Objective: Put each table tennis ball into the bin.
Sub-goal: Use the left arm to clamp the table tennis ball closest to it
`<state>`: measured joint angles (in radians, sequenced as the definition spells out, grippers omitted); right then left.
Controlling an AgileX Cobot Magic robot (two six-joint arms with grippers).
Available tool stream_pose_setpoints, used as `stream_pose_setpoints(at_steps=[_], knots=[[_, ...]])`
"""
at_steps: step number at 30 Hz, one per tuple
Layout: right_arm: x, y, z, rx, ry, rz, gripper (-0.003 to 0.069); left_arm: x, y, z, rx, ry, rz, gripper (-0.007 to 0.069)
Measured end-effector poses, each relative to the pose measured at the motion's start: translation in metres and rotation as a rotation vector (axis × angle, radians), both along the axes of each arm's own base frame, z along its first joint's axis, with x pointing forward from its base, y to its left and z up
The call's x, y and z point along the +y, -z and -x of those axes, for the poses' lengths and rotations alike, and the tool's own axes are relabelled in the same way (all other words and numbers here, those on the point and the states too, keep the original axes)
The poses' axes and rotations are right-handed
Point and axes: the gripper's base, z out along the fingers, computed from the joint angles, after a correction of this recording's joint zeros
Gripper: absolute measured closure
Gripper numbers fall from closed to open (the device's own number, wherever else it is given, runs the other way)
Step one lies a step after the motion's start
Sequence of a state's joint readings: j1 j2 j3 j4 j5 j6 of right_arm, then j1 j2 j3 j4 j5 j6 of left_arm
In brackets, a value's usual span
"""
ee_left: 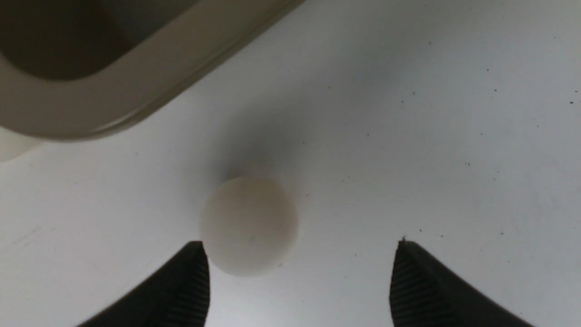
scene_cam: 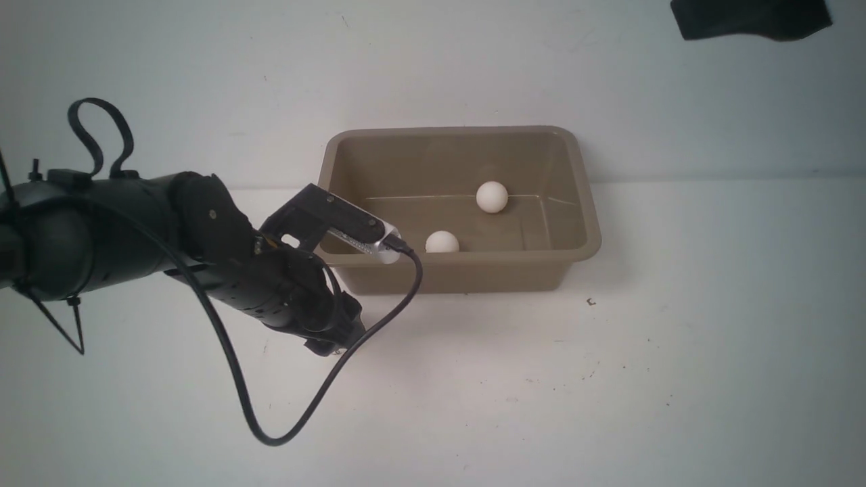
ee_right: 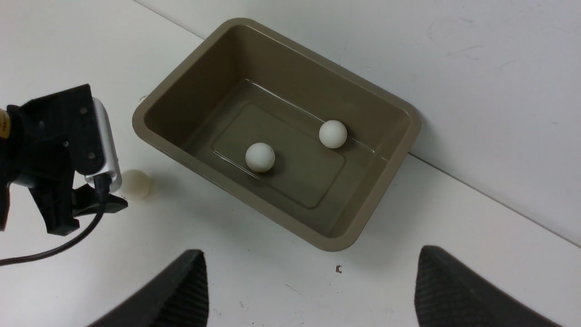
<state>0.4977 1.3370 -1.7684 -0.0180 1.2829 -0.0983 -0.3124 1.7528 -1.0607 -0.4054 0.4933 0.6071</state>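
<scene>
The tan bin (scene_cam: 460,274) stands against the back wall with two table tennis balls (scene_cam: 492,197) (scene_cam: 442,241) in it. They also show in the right wrist view (ee_right: 332,134) (ee_right: 260,157). A third ball (ee_left: 249,225) lies on the table off the bin's front left corner (ee_left: 113,95). My left gripper (ee_left: 299,245) hangs open over it, the ball close to one finger and not gripped. The same ball (ee_right: 136,184) shows beside the left wrist. My right gripper (ee_right: 311,252) is open and empty, above the table off a bin corner (ee_right: 195,100).
The left arm's black cable (scene_cam: 270,433) loops down over the table in front of the bin. A black object (scene_cam: 751,17) sits at the top right. A small dark speck (scene_cam: 590,302) lies near the bin's front right. A white rounded shape (ee_left: 9,145) peeks out beside the bin rim.
</scene>
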Motion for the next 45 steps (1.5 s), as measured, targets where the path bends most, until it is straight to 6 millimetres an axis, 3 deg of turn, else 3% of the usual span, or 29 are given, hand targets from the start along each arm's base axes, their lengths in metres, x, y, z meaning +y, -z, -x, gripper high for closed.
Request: stream_pose_setpoints(at_steps=[17,29,35,42,44,45], knots=[[-0.003,-0.008,0.013,-0.012,-0.027,-0.051,0.0105,-0.002,0.039,-0.013,0.054,-0.005,-0.042,0.0146],[-0.002,-0.008,0.014,-0.012,-0.036,-0.050,0.0105,-0.010,0.035,-0.026,0.041,-0.066,0.036,0.0146],[-0.002,-0.008,0.014,-0.013,-0.037,-0.049,0.0105,-0.026,0.031,-0.027,0.015,-0.051,0.065,0.0146],[-0.001,-0.008,0.014,-0.008,-0.044,-0.059,0.0105,-0.046,0.049,-0.029,0.043,-0.018,0.060,0.0148],[-0.001,-0.008,0.014,-0.005,-0.047,-0.063,0.0105,-0.049,0.054,-0.030,0.053,-0.015,0.057,0.0169],[0.000,-0.009,0.015,-0.002,-0.051,-0.069,0.0105,-0.050,0.055,-0.032,0.051,-0.024,0.061,0.0216]])
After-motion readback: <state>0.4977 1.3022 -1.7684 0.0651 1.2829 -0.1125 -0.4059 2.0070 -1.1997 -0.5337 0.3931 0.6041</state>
